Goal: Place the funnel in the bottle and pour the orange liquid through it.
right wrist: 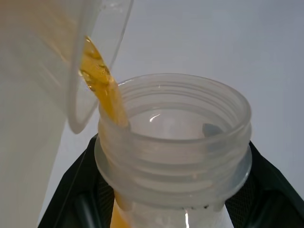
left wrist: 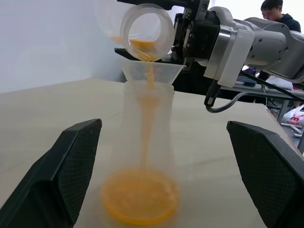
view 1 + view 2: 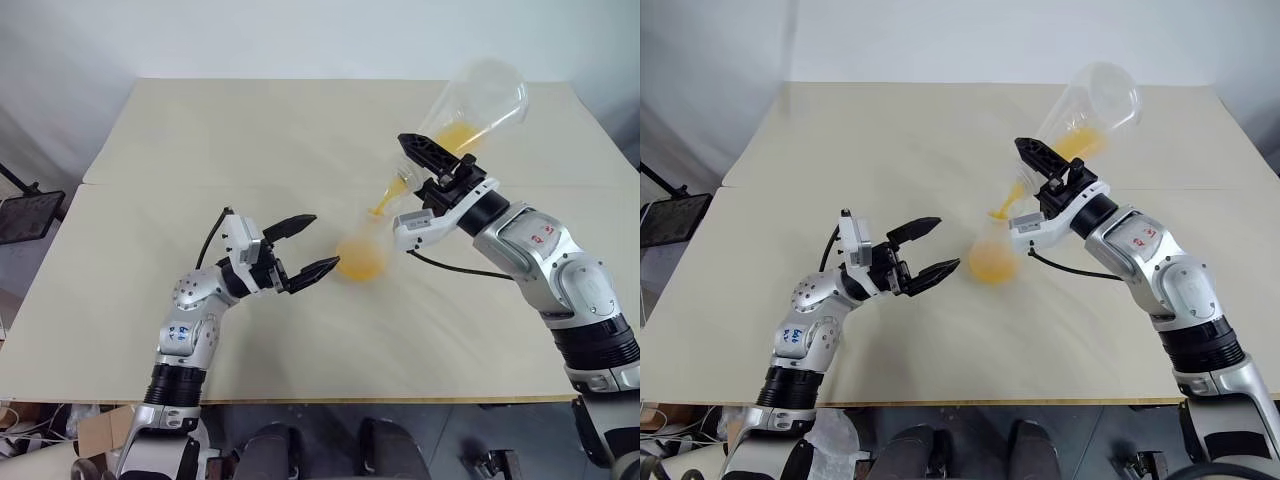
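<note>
Ahead of our left gripper (jaws wide): bottle blocks path; bare table beyond.

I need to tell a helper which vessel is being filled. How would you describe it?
On the beige table, look just ahead of the open left gripper. The bottle stands there: clear, wide-based, with a funnel in its neck and orange liquid pooling inside.

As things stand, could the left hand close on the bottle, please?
Not yet: the left hand is open but the bottle is just beyond its fingertips, and nothing lies between them.
</note>
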